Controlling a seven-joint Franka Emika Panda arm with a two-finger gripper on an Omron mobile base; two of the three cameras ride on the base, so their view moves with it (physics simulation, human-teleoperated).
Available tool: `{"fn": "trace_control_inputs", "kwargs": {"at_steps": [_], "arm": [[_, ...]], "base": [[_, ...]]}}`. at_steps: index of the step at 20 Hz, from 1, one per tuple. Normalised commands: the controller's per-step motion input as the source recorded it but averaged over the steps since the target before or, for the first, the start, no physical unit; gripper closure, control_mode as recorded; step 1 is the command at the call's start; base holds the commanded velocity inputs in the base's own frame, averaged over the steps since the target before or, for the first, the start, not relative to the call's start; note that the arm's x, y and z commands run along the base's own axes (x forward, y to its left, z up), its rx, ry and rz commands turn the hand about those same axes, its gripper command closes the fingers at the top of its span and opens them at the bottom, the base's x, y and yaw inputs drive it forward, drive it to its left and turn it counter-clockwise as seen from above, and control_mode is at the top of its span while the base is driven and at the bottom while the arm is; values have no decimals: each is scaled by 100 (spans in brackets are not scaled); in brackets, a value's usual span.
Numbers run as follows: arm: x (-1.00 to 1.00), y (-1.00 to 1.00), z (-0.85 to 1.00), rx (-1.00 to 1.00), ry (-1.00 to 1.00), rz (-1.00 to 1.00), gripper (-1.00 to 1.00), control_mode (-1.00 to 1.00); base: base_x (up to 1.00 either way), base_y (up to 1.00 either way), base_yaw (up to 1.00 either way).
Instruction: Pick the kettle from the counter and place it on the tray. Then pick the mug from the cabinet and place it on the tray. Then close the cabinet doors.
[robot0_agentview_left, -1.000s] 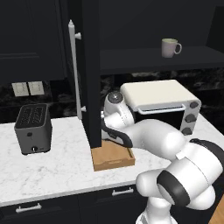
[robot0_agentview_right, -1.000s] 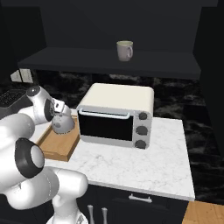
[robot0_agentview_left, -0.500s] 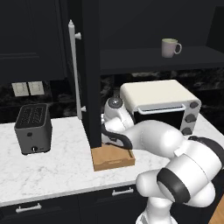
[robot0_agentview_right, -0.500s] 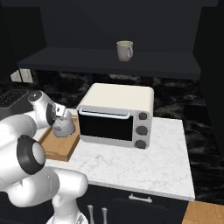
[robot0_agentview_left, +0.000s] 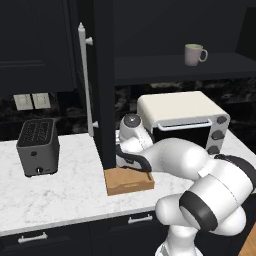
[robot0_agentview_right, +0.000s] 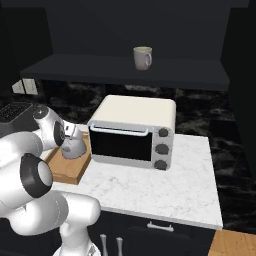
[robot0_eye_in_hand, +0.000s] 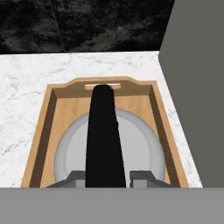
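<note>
The gripper is closed narrowly on the black arched handle of the kettle, one finger tip on either side of it, so the kettle hangs squarely below the hand. In the hand view the kettle's rounded silver-grey body sits within the raised rim of the wooden tray, roughly centred between the long walls, which suggests the arm has it aligned for set-down. Whether its base already touches the tray floor cannot be told.

In the right base view the kettle is low over the tray, just beside the toaster oven. The tray lies on the marble counter, and the approach from above keeps the kettle away from that oven wall.

In the left base view the open cabinet door stands edge-on in front of the tray, with its bar handle facing the toaster. The mug stands on the cabinet shelf, well apart from the arm, waiting for its turn. The likely next move is to release the handle and lift straight up.
</note>
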Motion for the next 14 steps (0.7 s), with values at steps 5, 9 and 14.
{"fn": "trace_control_inputs", "kwargs": {"at_steps": [5,9,14], "arm": [[0,0,0,0,0,0,-100,-100],[0,0,0,0,0,0,-100,-100],[-9,0,7,3,0,0,-100,-100]], "base": [[0,0,0],[0,0,0],[0,0,0]]}}
